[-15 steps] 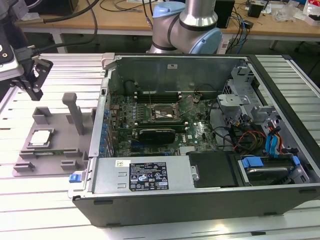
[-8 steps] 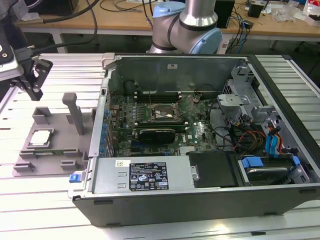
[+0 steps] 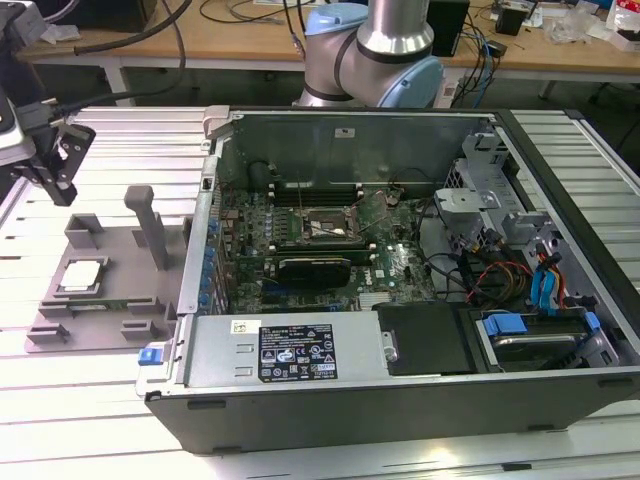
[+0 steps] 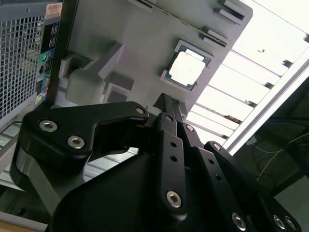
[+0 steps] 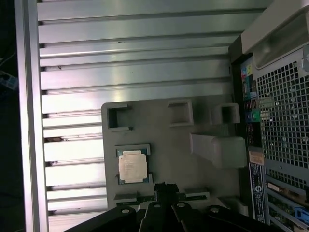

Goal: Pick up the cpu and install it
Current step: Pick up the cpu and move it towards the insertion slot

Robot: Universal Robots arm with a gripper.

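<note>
Gripper (image 4: pixel 170 102) is hovering empty, fingers pinched together, near the cpu (image 4: pixel 188 69). The cpu is lying flat in the grey plate (image 3: pixel 115 255), at 9 o'clock of the open case (image 3: pixel 420 400) in the exterior view. I'm reading this as the pickup approach; the grasp calls for opening and centring over the chip.

You're in a robotics lab or workshop: an industrial arm (image 3: pixel 372 55) stands at a ribbed aluminium counter (image 3: pixel 120 150). An opened desktop computer (image 3: pixel 300 390) lies on it beside a grey fixture plate (image 3: pixel 110 245), and loose cables (image 3: pixel 230 14) trail across the wooden counter behind (image 3: pixel 240 45).
</note>
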